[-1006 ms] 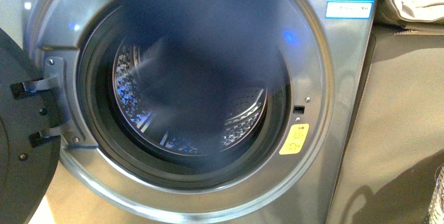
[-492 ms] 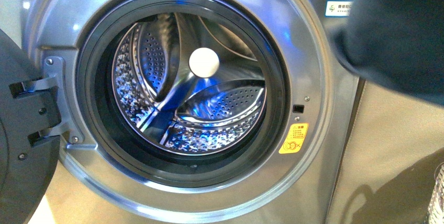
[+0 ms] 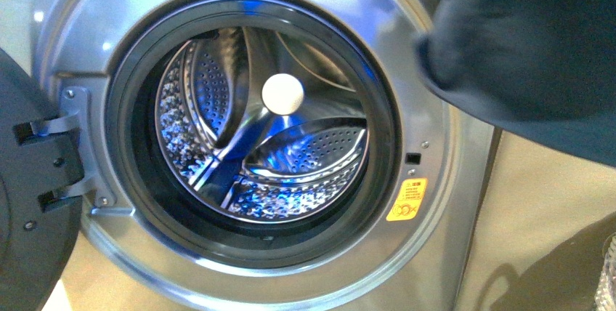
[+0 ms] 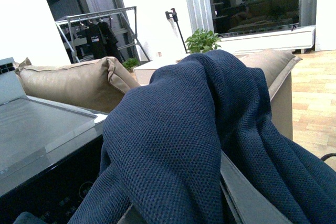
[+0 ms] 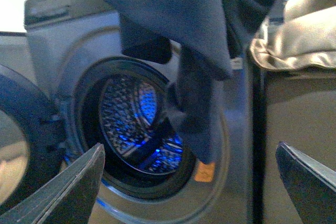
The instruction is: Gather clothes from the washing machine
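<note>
— Nearest first: how do the right fingers [image 5: 68, 187] stand?
— Spread wide, with nothing between them, low in front of the washing machine [image 3: 436, 202].
— And the left fingers [image 4: 247, 195]?
— Only grey parts of both show. The clothes [image 3: 530, 42] lie draped right over them, so I cannot tell whether they are pinching or apart.
— So where is the garment?
— Out of the drum, up in the air at the right of the porthole. From the front it is close to the camera and covers the machine's upper right corner. In the right wrist view it hangs limp before the porthole's right rim, its lower end just above the orange sticker [image 3: 407, 200].
— And the machine behind it?
— The door [image 3: 29, 238] is swung open at the left. The perforated steel drum [image 3: 211, 100] shines blue around a white round hub.
— Farther off?
— Beige cushions [image 4: 73, 80] beyond the machine's top, then a clothes rack [image 4: 97, 30] and a green plant [image 4: 202, 40].
</note>
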`<action>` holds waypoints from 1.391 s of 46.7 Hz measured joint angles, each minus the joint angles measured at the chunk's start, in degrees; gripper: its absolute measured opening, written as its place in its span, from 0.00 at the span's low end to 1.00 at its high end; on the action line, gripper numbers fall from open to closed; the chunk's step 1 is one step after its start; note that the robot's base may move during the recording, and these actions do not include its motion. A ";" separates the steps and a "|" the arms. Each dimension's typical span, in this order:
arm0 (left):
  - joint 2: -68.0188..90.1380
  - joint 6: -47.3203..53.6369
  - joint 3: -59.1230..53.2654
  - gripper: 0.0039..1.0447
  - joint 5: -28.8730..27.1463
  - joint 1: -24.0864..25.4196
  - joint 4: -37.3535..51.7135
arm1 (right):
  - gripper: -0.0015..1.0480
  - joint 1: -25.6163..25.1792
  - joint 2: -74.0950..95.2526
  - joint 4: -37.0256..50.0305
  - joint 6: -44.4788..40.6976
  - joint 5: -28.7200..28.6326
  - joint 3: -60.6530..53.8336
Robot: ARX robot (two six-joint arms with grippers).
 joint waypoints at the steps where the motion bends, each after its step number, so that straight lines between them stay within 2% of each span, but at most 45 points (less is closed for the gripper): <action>1: 0.00 0.02 0.04 0.10 0.00 0.00 0.00 | 0.93 -0.04 1.88 2.71 0.92 -0.83 0.24; 9: 0.00 0.02 0.04 0.10 -0.02 0.00 0.00 | 0.93 3.76 15.19 13.57 2.40 2.34 8.48; 26: 0.00 0.02 0.04 0.10 -0.02 0.00 0.00 | 0.93 13.92 28.94 15.87 -4.76 9.49 24.98; 41: 0.00 0.02 0.04 0.10 -0.02 0.00 0.00 | 0.93 14.64 45.53 20.26 -8.13 14.47 37.07; 54: 0.00 0.07 0.04 0.10 -0.07 0.00 0.00 | 0.93 16.31 54.99 18.99 -8.04 12.83 44.57; 65: 0.00 0.17 0.04 0.10 -0.09 0.00 0.00 | 0.93 19.56 59.76 17.03 -4.04 8.50 47.95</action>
